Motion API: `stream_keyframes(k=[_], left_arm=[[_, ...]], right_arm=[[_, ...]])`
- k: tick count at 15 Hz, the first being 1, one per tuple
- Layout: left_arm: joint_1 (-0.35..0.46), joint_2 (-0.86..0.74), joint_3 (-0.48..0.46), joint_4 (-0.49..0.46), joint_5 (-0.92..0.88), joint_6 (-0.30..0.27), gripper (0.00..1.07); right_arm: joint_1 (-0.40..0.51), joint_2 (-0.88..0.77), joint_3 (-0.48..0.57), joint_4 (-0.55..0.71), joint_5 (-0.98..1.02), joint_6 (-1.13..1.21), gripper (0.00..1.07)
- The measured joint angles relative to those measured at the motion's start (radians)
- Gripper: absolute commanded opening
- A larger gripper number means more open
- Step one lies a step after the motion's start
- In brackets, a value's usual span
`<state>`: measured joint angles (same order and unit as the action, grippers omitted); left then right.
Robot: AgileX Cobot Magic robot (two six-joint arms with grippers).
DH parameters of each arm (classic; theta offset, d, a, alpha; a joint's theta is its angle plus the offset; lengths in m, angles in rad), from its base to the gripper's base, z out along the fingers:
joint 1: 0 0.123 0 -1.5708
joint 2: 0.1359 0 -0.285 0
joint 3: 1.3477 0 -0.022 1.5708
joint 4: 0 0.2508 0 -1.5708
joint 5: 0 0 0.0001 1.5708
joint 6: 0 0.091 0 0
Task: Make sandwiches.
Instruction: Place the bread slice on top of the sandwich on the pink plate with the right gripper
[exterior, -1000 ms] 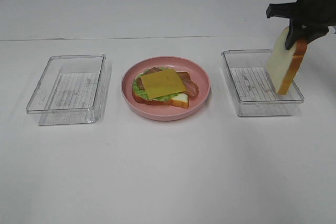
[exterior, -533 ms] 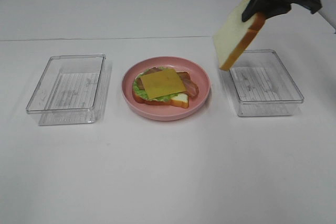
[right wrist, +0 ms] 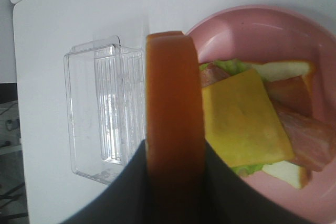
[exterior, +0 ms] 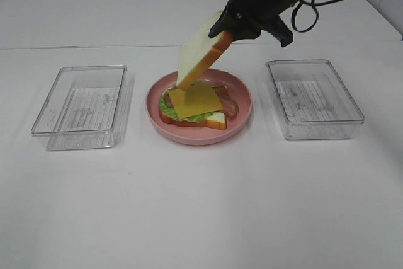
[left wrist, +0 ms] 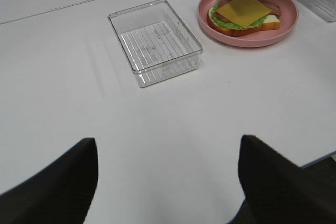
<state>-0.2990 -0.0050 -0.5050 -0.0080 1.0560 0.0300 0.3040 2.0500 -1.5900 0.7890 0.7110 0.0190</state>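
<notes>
On the round pink plate [exterior: 242,118] lies a stack: a bread slice [exterior: 214,120] at the bottom, green lettuce [exterior: 167,103], bacon strips [exterior: 228,102] and a yellow cheese slice [exterior: 194,99] on top. My right gripper [exterior: 228,24] is shut on the second bread slice [exterior: 196,50], white with an orange-brown crust, and holds it tilted just above the stack. The right wrist view shows the crust [right wrist: 173,108] between my fingers over the cheese [right wrist: 239,119]. My left gripper [left wrist: 168,182] is open and empty, far from the plate [left wrist: 283,27].
A clear plastic tray [exterior: 82,106] stands left of the plate and another [exterior: 313,97] stands right of it; both hold nothing. The table is white, with a seam line across the back.
My right gripper has carried the bread slice from the right tray up and leftward to above the stack on the plate. The left arm has not moved.
</notes>
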Motion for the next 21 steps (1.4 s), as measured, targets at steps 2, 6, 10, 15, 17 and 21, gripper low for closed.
stream_keyframes(k=[2,6,10,15,17,21], left_arm=[[0.000,0.000,0.000,0.000,0.000,0.000,0.71],[0.000,0.000,0.000,0.000,0.000,0.000,0.71],[0.000,0.000,0.000,0.000,0.000,0.000,0.71],[0.000,0.000,0.000,0.000,0.000,0.000,0.71],[0.000,0.000,0.000,0.000,0.000,0.000,0.71],[0.000,0.000,0.000,0.000,0.000,0.000,0.71]], right_arm=[[0.000,0.065,0.002,0.110,-0.006,-0.039,0.00],[0.000,0.144,0.005,0.272,-0.005,-0.077,0.00],[0.000,0.153,0.005,0.211,-0.004,-0.052,0.18],[0.000,0.150,0.005,0.090,0.022,-0.019,0.75],[0.000,0.135,0.005,0.014,0.022,-0.019,0.76],[0.000,0.025,0.005,-0.365,0.084,0.092,0.76]])
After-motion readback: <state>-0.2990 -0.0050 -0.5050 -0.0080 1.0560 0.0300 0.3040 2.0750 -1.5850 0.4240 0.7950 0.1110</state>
